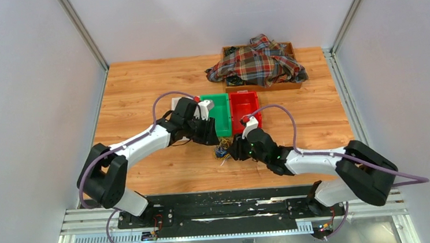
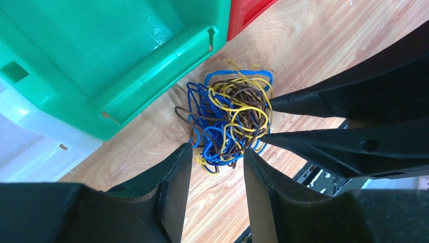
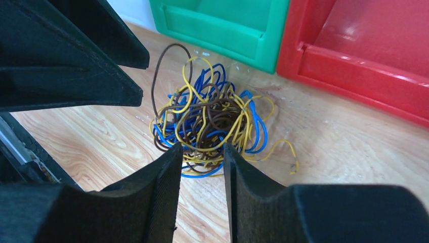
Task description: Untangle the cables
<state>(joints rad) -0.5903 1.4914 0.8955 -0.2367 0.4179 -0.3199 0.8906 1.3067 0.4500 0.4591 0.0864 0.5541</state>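
Left gripper (image 2: pixel 217 154): jaws partly apart, empty, tips just short of the knot.
Right gripper (image 3: pixel 202 152): jaws partly apart, tips at the knot's edge, clamping nothing.
Bins: one white bin, one green bin (image 2: pixel 152 86), one red bin (image 3: pixel 354 55).
Cables (image 2: pixel 227 114): one knot on the table (image 2: pixel 313 45), just before the green bin.
Handling: light, thin and springy, likely slippery; pinch a loose outer loop.
Count: three colours (blue, yellow, brown); strands per colour can't be told.

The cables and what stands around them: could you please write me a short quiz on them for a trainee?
1. True or false: the cables lie inside the green bin.
2. Which colour is missing from the tangle? A blue, B yellow, C white, D brown.
3. What is draped over the wooden tray?
Key: 1 false, they lie on the wood in front of it; 2 C; 3 a plaid shirt.
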